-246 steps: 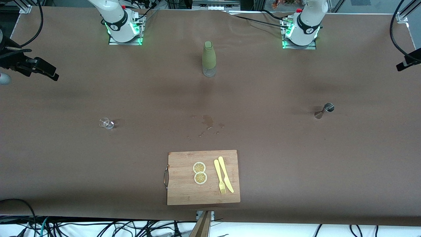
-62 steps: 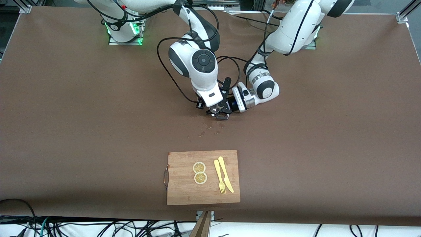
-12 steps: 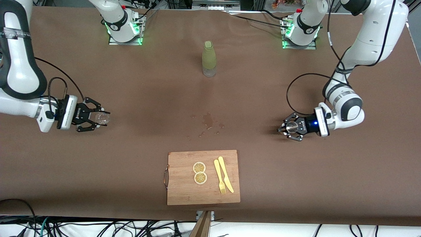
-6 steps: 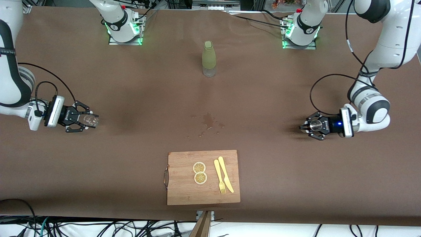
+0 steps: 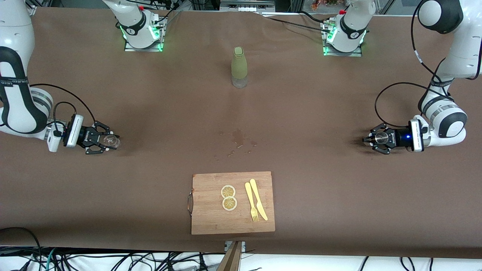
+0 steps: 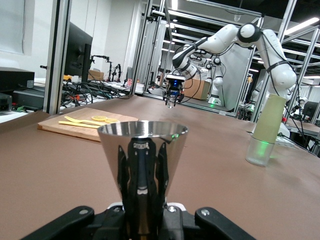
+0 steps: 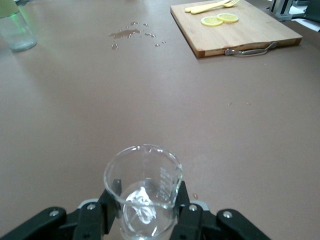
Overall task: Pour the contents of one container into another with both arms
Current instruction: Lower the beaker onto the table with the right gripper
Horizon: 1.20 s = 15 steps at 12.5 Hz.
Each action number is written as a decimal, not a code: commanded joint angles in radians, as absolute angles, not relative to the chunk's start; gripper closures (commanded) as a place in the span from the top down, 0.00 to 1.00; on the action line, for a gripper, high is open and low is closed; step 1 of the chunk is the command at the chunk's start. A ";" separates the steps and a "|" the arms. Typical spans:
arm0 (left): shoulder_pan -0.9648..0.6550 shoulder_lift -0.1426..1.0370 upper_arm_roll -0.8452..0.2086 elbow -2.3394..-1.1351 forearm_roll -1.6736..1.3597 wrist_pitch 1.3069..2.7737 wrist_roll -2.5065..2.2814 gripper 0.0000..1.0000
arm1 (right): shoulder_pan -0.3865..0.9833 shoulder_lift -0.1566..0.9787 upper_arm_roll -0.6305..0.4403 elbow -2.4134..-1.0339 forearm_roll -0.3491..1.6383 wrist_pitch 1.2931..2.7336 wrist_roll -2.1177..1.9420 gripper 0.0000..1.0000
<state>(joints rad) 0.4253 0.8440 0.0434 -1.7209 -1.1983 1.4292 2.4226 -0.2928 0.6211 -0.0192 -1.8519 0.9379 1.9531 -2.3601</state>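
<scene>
Left gripper (image 5: 377, 139) clamps a steel jigger (image 5: 382, 137) above the desk (image 5: 301, 113); right gripper (image 5: 102, 140) grips a glass beaker (image 5: 111, 141).

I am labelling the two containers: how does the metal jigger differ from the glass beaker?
The jigger is shiny opaque metal shaped like a cone; the beaker is clear glass with a rounded wall. The left tool holds the jigger at the left arm's end of the table; the right tool holds the beaker at the right arm's end. Both are upright, mouths up.
</scene>
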 commanded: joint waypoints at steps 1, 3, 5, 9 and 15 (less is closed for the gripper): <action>0.440 0.873 0.040 -1.704 -1.166 1.390 2.499 0.00 | -0.331 0.688 -0.003 -1.783 0.957 1.945 -2.427 0.24; 0.442 0.902 0.038 -1.704 -1.166 1.365 2.531 0.00 | -0.331 0.744 -0.003 -1.737 0.959 1.951 -2.439 0.25; 0.442 0.914 0.040 -1.704 -1.166 1.365 2.574 0.00 | -0.331 0.761 -0.003 -1.733 0.960 1.957 -2.439 0.25; 0.443 0.936 0.041 -1.701 -1.166 1.365 2.641 0.00 | -0.330 0.778 -0.005 -1.732 0.977 1.956 -2.428 0.99; 0.443 0.957 0.084 -1.697 -1.164 1.365 2.646 0.00 | -0.322 0.727 -0.051 -1.683 0.809 1.951 -2.329 1.00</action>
<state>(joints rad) 0.4367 0.9419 0.0774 -1.7206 -1.1913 1.3933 2.6200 -0.3197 0.7577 -0.0356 -1.6989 0.8641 1.9606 -2.3812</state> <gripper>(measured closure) 0.912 0.000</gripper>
